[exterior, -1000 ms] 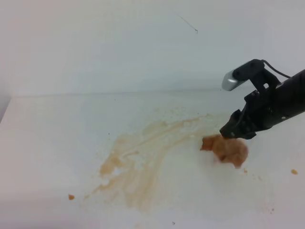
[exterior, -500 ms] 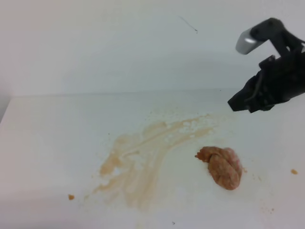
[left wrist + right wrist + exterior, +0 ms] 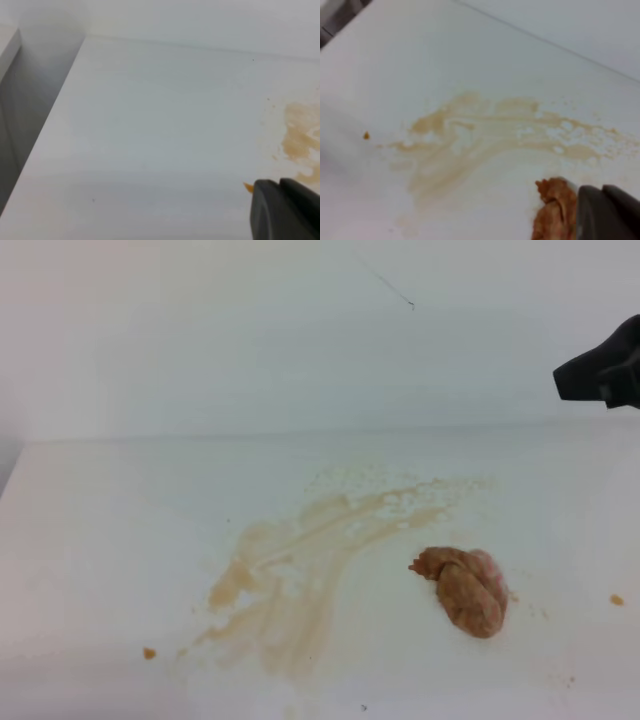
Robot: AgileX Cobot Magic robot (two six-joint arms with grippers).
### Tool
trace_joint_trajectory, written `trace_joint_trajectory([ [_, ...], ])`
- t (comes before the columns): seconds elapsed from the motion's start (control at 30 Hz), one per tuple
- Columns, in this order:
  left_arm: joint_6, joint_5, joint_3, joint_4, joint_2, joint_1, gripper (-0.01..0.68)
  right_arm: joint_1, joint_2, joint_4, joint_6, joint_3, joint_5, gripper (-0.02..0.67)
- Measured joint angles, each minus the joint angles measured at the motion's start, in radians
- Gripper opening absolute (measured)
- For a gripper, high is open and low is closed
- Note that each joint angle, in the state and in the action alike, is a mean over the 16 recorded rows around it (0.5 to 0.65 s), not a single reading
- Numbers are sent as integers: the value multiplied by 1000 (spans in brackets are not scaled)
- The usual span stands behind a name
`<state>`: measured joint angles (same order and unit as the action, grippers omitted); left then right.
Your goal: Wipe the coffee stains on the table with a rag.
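The coffee stains (image 3: 300, 560) spread as amber and tan streaks across the middle of the white table (image 3: 100, 540). The rag (image 3: 465, 590), a brown-blotched wad, lies loose on the table just right of the stains, with nothing touching it. My right gripper (image 3: 592, 375) hangs high at the right edge, well above the rag, shut and holding nothing. In the right wrist view its dark fingers (image 3: 602, 212) sit together beside the rag (image 3: 550, 212), with the stains (image 3: 485, 135) beyond. In the left wrist view my left gripper (image 3: 281, 210) looks shut and empty, in front of the stains (image 3: 300, 140).
Small brown drops lie apart from the main stain, one at the front left (image 3: 149, 652) and one at the far right (image 3: 617, 599). A white wall (image 3: 250, 330) stands behind the table. The table's left edge (image 3: 45, 130) drops off beside a grey gap.
My right gripper let go of the rag, rose up and to the right, and closed its jaws. The rag stayed on the table right of the stains.
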<state>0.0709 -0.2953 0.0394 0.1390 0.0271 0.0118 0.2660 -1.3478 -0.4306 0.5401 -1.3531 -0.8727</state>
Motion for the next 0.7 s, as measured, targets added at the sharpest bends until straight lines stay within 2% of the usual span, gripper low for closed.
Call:
trace_joint_trajectory([
  [0.2,0,0,0,0,0,0,1,2,21,-20,-36,5,-3,0],
  [0.37,0,0,0,0,0,0,1,5,77,40,-18,37,34,0],
  [0.57,0,-1,-2,0,-2,0,1,5,254,217,-97,187,268,0],
  [0.7,0,-1,-2,0,-2,0,1,-7,447,356,-166,372,479,0],
])
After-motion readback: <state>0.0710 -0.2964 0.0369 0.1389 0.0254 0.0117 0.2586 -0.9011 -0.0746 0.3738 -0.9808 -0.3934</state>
